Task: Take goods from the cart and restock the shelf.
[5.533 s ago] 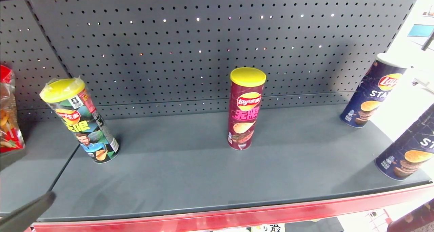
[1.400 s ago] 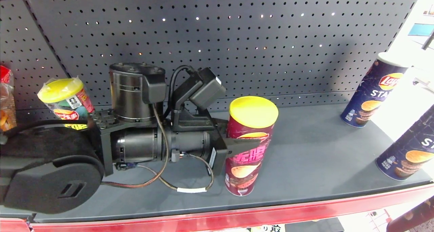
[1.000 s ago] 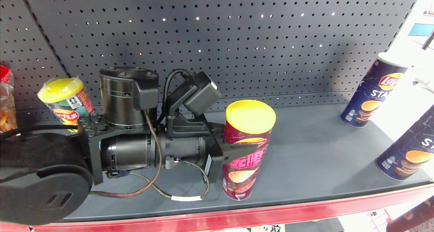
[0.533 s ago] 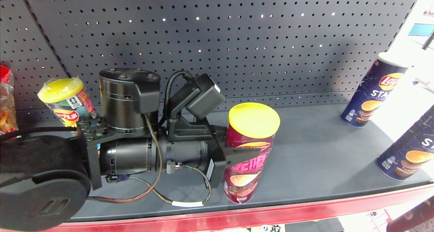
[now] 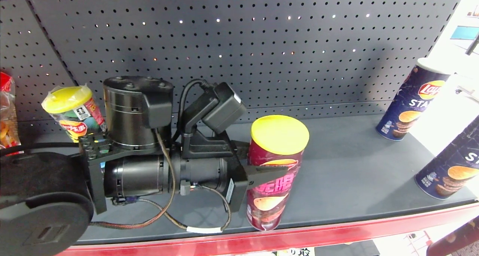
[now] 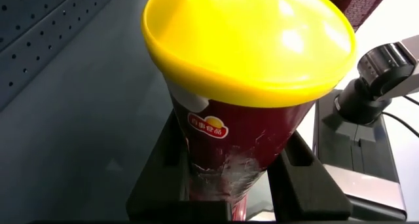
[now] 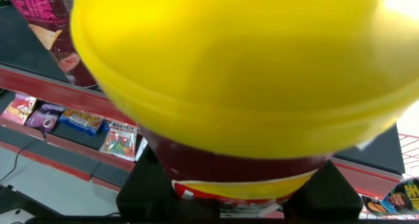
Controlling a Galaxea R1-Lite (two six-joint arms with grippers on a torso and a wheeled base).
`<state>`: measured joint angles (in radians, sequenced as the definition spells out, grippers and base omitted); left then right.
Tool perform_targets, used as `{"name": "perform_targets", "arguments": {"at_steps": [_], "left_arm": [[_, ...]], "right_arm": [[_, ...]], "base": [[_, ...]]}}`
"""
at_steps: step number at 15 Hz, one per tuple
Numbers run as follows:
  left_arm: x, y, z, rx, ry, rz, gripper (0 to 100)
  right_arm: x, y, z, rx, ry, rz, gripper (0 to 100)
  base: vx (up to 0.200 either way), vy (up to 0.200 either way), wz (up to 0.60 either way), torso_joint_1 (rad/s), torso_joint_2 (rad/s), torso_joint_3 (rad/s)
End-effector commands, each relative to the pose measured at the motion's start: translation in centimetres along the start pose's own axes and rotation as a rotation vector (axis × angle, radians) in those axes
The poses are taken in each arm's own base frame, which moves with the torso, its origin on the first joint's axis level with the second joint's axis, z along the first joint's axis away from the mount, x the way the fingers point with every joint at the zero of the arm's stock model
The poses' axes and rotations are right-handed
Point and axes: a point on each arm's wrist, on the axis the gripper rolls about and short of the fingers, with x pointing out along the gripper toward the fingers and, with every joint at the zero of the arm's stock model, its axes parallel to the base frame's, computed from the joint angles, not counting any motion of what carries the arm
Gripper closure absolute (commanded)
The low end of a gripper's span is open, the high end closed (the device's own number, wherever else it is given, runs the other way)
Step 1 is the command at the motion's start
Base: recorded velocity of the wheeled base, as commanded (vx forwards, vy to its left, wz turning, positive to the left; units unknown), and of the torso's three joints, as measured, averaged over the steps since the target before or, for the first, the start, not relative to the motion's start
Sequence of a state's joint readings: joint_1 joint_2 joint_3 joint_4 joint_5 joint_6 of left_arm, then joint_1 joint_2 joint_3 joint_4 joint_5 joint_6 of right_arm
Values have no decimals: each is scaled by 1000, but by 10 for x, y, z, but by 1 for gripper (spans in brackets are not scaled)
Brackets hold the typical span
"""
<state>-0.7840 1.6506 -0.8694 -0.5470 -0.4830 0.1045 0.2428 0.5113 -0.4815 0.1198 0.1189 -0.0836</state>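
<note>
Clamping round the maroon can, the left claw needed it seated flat, back from the shelf edge, before release.

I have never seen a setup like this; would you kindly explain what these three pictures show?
This is a two-armed robot restocking a shelf. The wide picture comes from its head camera, the other two from cameras on its wrists. The left gripper is shut on a maroon can, upright at the shelf's front edge; its wrist view looks down on the yellow lid. The right gripper holds a second maroon can. A green can and two blue cans stand on the shelf.
</note>
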Motion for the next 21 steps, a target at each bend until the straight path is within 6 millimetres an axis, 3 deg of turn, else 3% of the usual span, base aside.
{"name": "perform_targets", "arguments": {"at_steps": [1,8,9,15,21], "left_arm": [[-4,-3,-2,-2,3,-2,100],[-2,-7,-2,1,6,0,100],[-2,-7,-2,2,5,0,0],[-8,-10,-3,-14,10,21,0],[-48,-24,-14,-24,19,111,0]], "right_arm": [[0,0,0,-1,-1,2,100],[0,0,0,-1,-1,2,100],[0,0,0,-1,-1,2,100],[1,0,4,-3,-4,3,100],[29,-5,33,-5,12,34,100]], "base": [[0,0,0,0,0,0],[0,0,0,0,0,0],[0,0,0,0,0,0],[0,0,0,0,0,0],[0,0,0,0,0,0]]}}
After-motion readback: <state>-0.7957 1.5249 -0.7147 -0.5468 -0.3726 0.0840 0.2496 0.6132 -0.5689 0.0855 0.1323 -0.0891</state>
